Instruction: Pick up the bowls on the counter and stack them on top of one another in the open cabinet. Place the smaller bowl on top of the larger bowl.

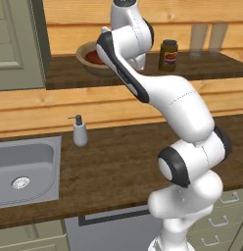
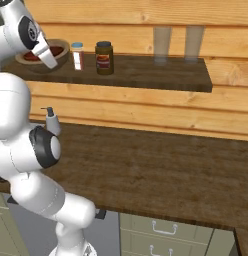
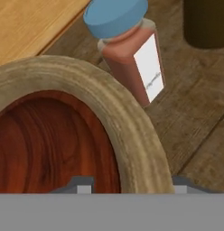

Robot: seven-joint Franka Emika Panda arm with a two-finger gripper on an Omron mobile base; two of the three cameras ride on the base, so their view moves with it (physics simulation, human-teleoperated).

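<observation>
Though the spice jar (image 3: 132,58) bears a label, its writing is illegible; claw (image 3: 129,185) state unclear.

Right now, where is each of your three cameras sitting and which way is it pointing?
Left base view: behind the arm on its left, looking forward and down over the counter, sink and open cabinet; the arm rises from the lower right.
Right base view: behind on the right, same counter and cabinet; the arm fills the left edge.
Hand view: on the hand, close above the larger bowl holding the smaller bowl, beside a spice shaker.
Both base views share the stacked bowls, brown jar and soap dispenser.
</observation>
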